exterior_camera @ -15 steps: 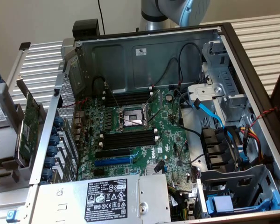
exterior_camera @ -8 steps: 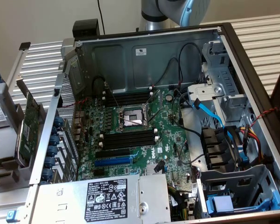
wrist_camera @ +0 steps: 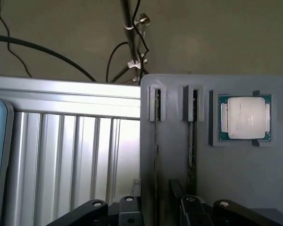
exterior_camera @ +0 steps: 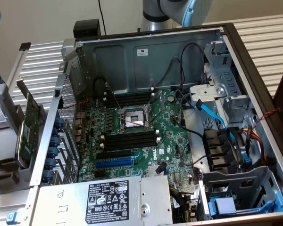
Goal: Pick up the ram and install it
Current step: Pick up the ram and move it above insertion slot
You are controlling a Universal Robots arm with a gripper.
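Ribbed metal table bearing a grey holder tray (wrist_camera: 226, 179); ram (wrist_camera: 156, 141) stands edge-on in its slot, long axis running away from the gripper (wrist_camera: 153, 212) poised directly at its near end; finger state indeterminable.

- The computer case (exterior_camera: 146, 52) lies open on the slatted table (exterior_camera: 269, 33), with the motherboard (exterior_camera: 132, 136) on its floor
- The CPU socket (exterior_camera: 133, 120) sits between two banks of memory slots: one bank (exterior_camera: 129, 100) behind it, the other (exterior_camera: 129, 140) in front
- The power supply (exterior_camera: 104, 200) lies in front of the motherboard
- The drive cage (exterior_camera: 217, 89) stands at the exterior view's right
- The expansion card (exterior_camera: 28, 129) stands outside the case, at the exterior view's left
- In the wrist view, a holder tray (wrist_camera: 226, 174) rests on the table; the processor (wrist_camera: 245, 117) lies in its recess, beside two slots (wrist_camera: 156, 106)
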